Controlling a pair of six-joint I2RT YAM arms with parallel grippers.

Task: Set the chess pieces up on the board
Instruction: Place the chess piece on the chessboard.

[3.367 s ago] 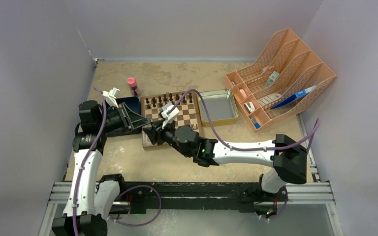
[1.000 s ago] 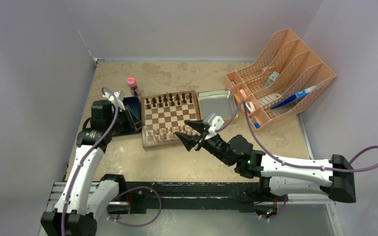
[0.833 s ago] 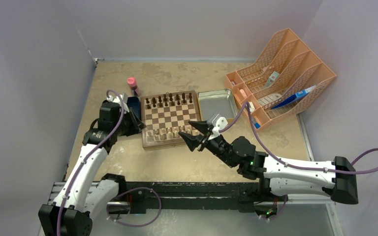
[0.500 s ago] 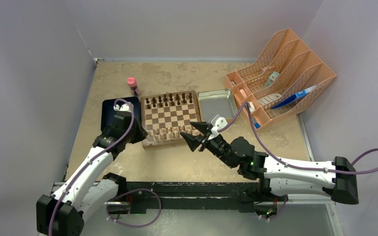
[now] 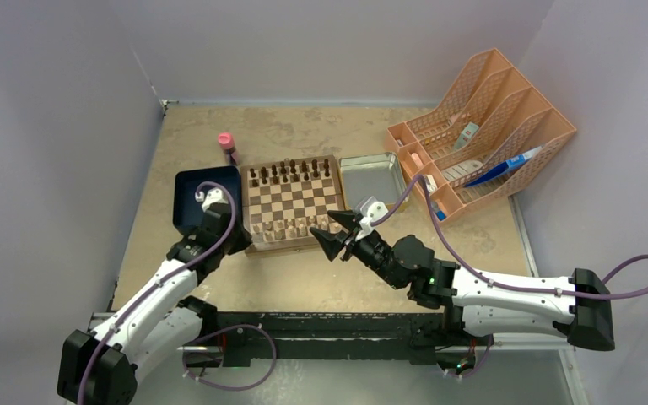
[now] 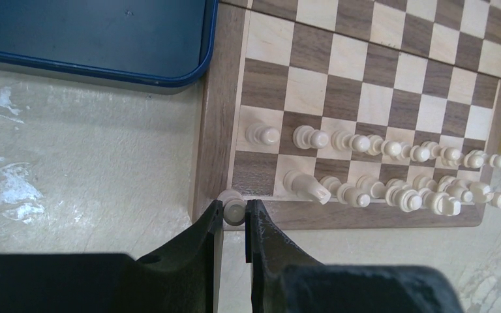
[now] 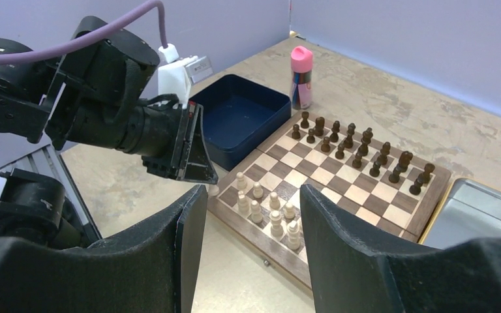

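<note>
left wrist: l gripper (image 6: 233,203) pinches pale piece (image 6: 235,211) at board (image 6: 216,130) corner; r gripper (image 5: 322,224) open.

Soft, even light falls from overhead, leaving only faint, blurred shadows on the mottled beige tabletop (image 5: 304,135) and a dull sheen on the rectangular metal tin (image 5: 374,181). The top view is a little soft, so the tiny turned wooden chess pieces (image 5: 291,228) show little detail. In both wrist views the near black fingers (image 7: 365,261) are dark and out of focus, while the square wooden chessboard (image 6: 378,78) is sharp.
</note>
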